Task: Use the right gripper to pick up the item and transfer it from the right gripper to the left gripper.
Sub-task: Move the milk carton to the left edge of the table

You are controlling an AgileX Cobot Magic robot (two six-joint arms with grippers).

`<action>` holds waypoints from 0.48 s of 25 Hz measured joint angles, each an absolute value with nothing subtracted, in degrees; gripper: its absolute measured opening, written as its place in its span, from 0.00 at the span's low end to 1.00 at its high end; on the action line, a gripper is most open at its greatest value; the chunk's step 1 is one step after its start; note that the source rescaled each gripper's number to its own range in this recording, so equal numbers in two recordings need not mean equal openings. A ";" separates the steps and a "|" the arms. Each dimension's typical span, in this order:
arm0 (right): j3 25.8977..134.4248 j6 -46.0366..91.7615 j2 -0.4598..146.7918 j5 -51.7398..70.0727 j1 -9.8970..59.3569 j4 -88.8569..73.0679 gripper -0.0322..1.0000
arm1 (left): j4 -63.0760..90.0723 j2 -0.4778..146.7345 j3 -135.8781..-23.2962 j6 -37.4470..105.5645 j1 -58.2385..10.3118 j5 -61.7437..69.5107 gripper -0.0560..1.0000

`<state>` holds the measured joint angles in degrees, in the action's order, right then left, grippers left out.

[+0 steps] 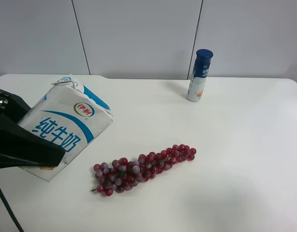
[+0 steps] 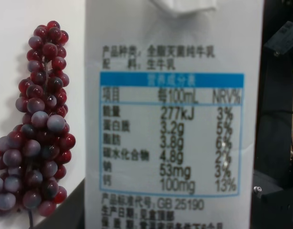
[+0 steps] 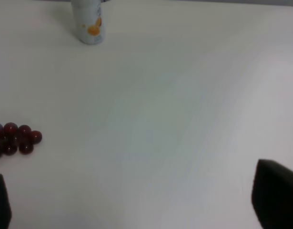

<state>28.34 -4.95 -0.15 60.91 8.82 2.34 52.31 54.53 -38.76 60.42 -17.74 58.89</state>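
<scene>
Over the white table (image 1: 245, 145), at the exterior high view's left side, the left gripper (image 1: 47, 152) is clamped on the milk carton (image 1: 66, 123). It holds the carton tilted, gable end toward the wall, apparently clear of the surface. A red grape bunch (image 1: 143, 166) lies just beside it, and a blue-capped bottle (image 1: 200, 75) stands near the far edge. Bare tabletop spreads wide on the other side. The right gripper (image 3: 139, 198) hangs there, fingers (image 3: 277, 195) spread apart with nothing between them. The carton's front reads 纯牛奶; its side panel lists 277kJ, 3.2g, 53mg, 100mg, then GB 25190.
</scene>
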 joint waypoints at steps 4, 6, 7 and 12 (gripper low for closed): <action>28.34 -4.95 -0.15 60.91 8.82 2.34 1.00 | 52.31 54.53 -38.76 60.42 -17.74 58.89 0.05; 28.34 -4.95 -0.15 60.91 8.82 2.34 1.00 | 52.31 54.53 -38.76 60.42 -17.74 58.82 0.05; 28.34 -4.95 -0.15 60.91 8.82 2.34 1.00 | 52.31 54.53 -38.76 60.42 -17.74 58.66 0.05; 28.34 -4.95 -0.15 60.91 8.82 2.34 1.00 | 52.31 54.53 -38.76 60.42 -17.74 54.84 0.05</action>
<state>28.34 -4.95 -0.15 60.91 8.82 2.34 52.31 54.53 -38.76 60.42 -17.74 54.84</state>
